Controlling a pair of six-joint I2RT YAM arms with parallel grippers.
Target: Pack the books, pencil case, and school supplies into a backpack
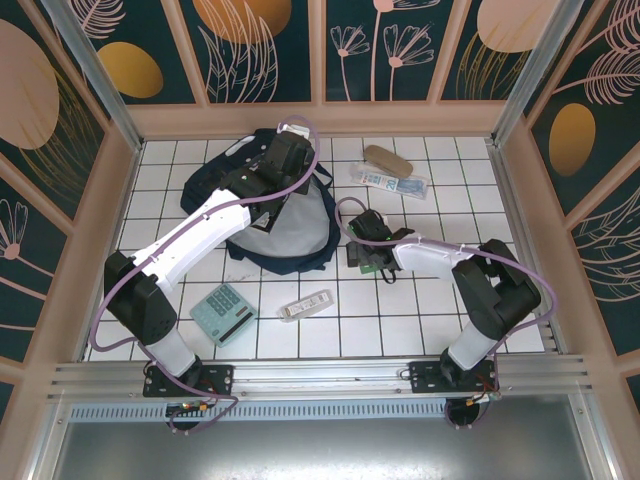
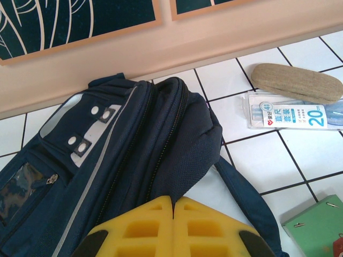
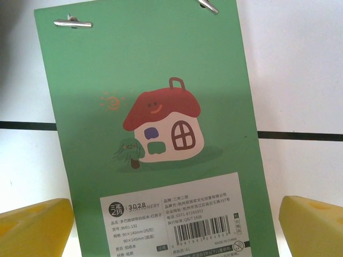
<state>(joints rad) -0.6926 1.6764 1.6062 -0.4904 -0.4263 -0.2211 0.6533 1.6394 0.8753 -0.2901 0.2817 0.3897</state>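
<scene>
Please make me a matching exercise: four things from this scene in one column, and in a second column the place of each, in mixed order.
Things
1. calculator
2. pencil case
3. green book
4. backpack

Places
A. below the open right gripper
B. far right, next to the packet
C. near left, to the left of the white bar
D. far left, its fabric at the shut left gripper

Pairs: 1-C, 2-B, 3-A, 4-D
</scene>
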